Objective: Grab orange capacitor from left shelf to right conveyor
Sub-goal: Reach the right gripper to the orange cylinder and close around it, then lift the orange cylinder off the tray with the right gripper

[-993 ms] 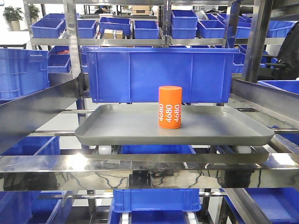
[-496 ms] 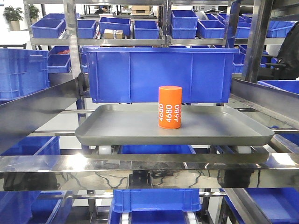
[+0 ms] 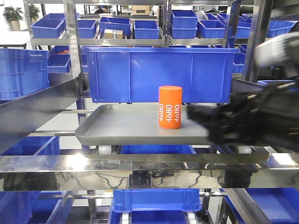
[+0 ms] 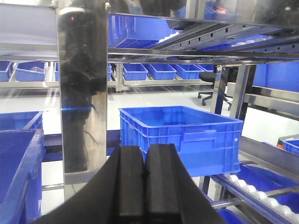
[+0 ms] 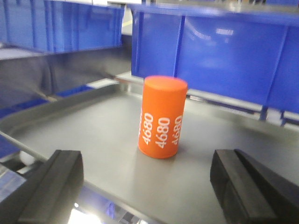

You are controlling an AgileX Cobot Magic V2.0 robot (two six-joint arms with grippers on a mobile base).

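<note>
The orange capacitor (image 3: pixel 169 107) stands upright on the grey tray (image 3: pixel 121 126) of the steel shelf (image 3: pixel 140 170), white "4680" up its side. My right gripper (image 3: pixel 196 116), blurred and black, reaches in from the right, its tip just right of the capacitor. In the right wrist view the capacitor (image 5: pixel 162 116) stands on the tray (image 5: pixel 93 135) ahead of my right gripper (image 5: pixel 147 179), whose jaws are wide open and apart from it. My left gripper (image 4: pixel 145 161) is shut and empty, low among the racks. The conveyor is out of view.
A large blue bin (image 3: pixel 159 72) hangs right behind the tray. More blue bins (image 3: pixel 149 28) fill the shelves behind and below. Steel rails (image 3: pixel 37 105) slope in at both sides. A blue crate (image 4: pixel 182 135) and a steel post (image 4: pixel 81 88) stand before the left gripper.
My right arm has come into the front view from the right and now reaches over the tray's right part toward the capacitor. The capacitor has not moved.
</note>
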